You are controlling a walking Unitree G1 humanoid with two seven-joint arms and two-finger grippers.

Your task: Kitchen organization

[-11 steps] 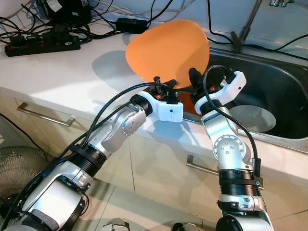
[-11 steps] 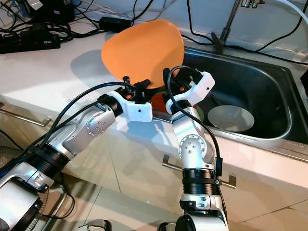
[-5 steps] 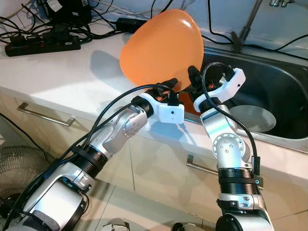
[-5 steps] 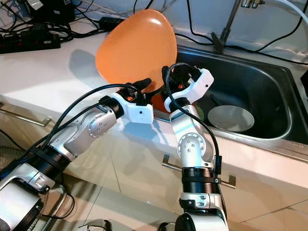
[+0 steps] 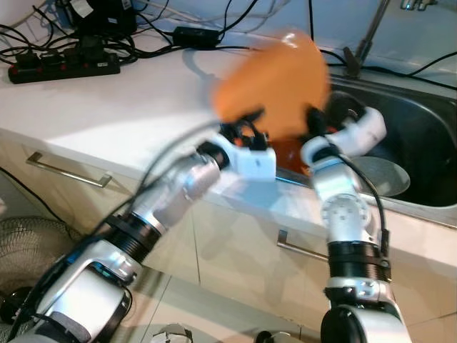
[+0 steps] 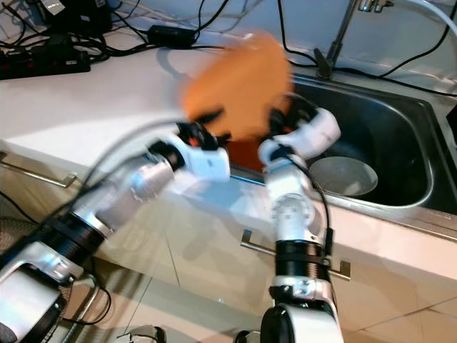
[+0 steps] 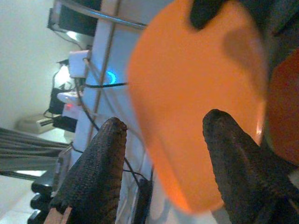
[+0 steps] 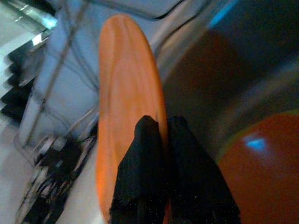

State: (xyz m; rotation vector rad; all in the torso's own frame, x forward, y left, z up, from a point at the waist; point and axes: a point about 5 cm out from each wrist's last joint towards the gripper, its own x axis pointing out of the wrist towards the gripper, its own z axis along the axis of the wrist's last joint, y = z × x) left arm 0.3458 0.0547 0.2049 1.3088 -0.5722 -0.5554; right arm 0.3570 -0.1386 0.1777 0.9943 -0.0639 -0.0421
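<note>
From my remote station, at about 10 o'clock on the white counter [image 5: 107, 107] I see a black power strip [image 5: 63, 68] among tangled black cables [image 5: 136, 36]. Below the counter edge, at 9 o'clock, a metal drawer handle [image 5: 68, 170] runs along the cabinet front.

My left pincer [image 5: 246, 125], near the middle of the head view, reaches up from 7 o'clock on its blurred silver arm. In the left wrist view its two black fingers [image 7: 93, 172] stand well apart; the flat orange plastic plate [image 5: 275, 86] lies beyond and between them, and I cannot tell whether either finger touches it.

The orange plate is held tilted on edge above the counter's sink-side edge, at about 12 o'clock from the two wrists, its outline smeared by motion.

My right pincer [image 5: 314, 118] sits just at 3 o'clock of the left one. In the right wrist view its fingers [image 8: 145, 172] are closed nearly together, pinching the plate's rim [image 8: 128, 116] between them.

Beneath the plate, at the sink's near corner, a second orange-red object [image 5: 289, 151] shows; its form is too blurred to name.

At 2 to 3 o'clock lies the stainless steel sink [image 5: 421, 136], with a pale round bowl [image 5: 382, 175] resting in its basin and the faucet base [image 5: 353, 61] at 1 o'clock.
</note>
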